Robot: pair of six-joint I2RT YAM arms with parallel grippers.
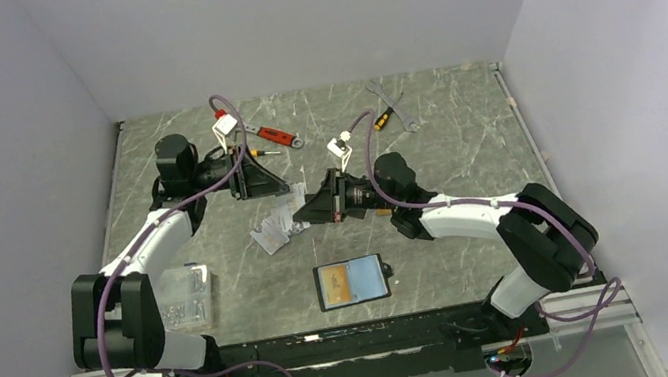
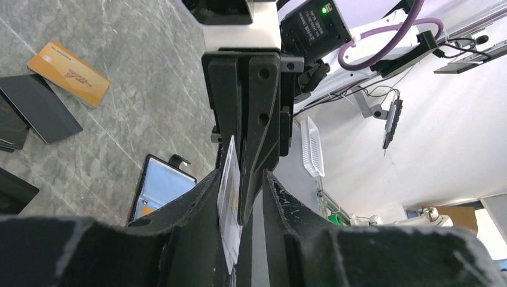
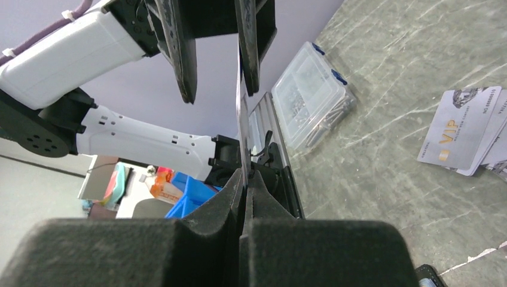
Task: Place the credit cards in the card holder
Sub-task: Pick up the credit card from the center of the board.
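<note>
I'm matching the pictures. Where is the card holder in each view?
Top external: card holder lies open, low centre.
Left wrist: lower left, partly cut off by the hand.
Right wrist: maybe the dark corner at bottom right; cannot tell.
Shared landmark: the held silver card, central in both wrist views.

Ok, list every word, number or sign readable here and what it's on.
"VIP": on the top silver card.
Smaller print on that card's edge: too blurred.
Mark on the orange card: unreadable.
Print on the held card: too small.
White print on the green-lit black box: too small.
</note>
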